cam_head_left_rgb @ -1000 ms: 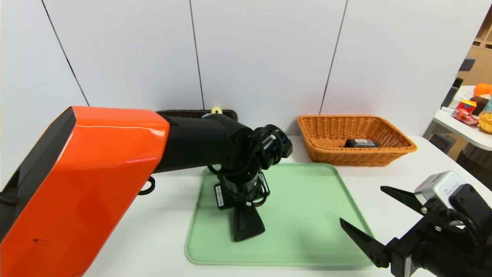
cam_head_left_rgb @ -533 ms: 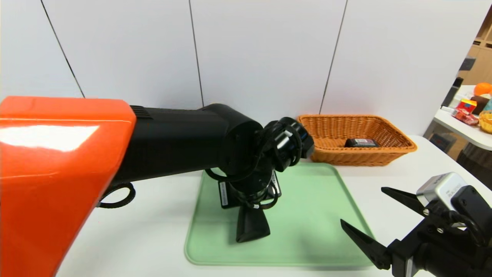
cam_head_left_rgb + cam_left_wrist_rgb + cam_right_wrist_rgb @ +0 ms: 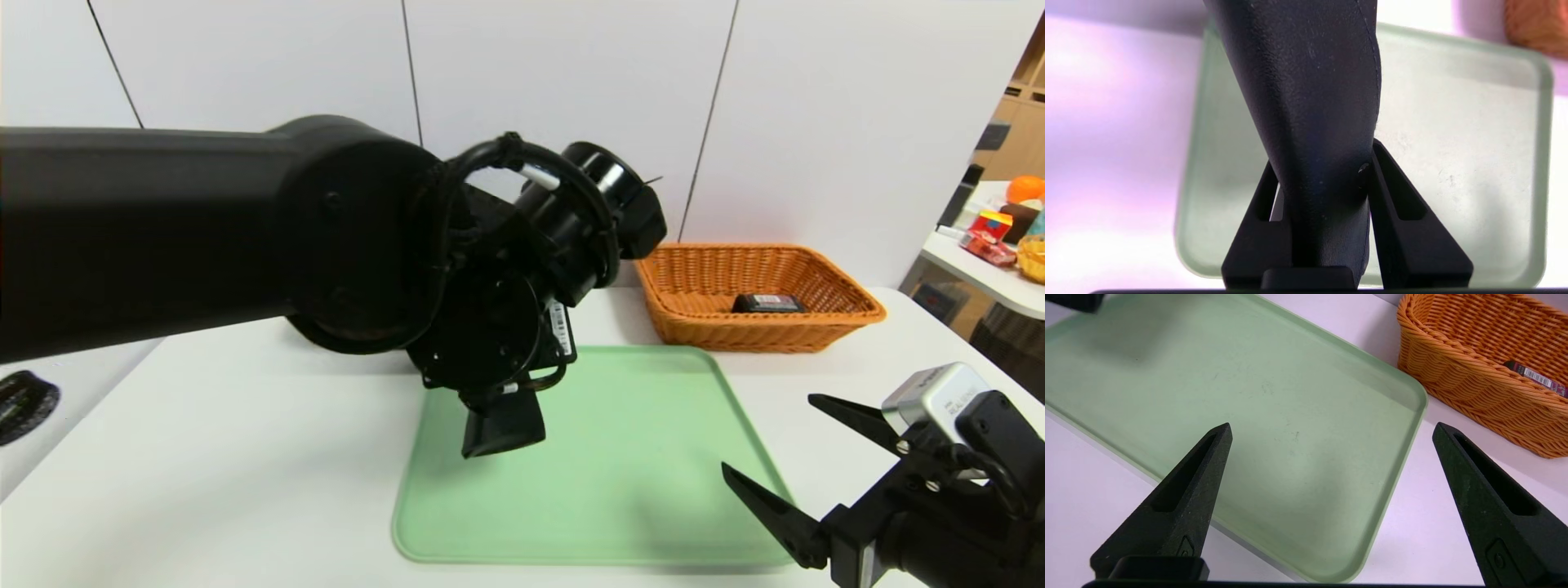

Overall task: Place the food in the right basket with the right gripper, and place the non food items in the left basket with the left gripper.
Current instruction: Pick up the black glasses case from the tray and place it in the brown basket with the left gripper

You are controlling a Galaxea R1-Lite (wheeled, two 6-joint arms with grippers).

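The long black soft case (image 3: 502, 429) hangs just above the green tray (image 3: 637, 490), below my left wrist. In the left wrist view my left gripper (image 3: 1323, 155) is shut on the case (image 3: 1310, 81), a finger pressing each side. The small black carton (image 3: 766, 304) lies inside the orange-tan basket (image 3: 694, 314) at the back right. My right gripper (image 3: 767, 434) stands open near the tray's front right corner; in its wrist view the right gripper (image 3: 1331, 426) holds nothing, with the basket (image 3: 1453, 371) and carton (image 3: 1535, 377) beyond. My left arm hides the dark brown basket, the bottle and the spoon.
My left arm (image 3: 204, 237) fills the left half of the head view. A side table (image 3: 980, 269) with colourful objects stands at the far right. A black cable loop (image 3: 24, 404) shows at the left edge. A white wall backs the table.
My left arm has risen and swung, lifting the black case off the tray; the arm now covers the dark basket. The right arm has not moved.
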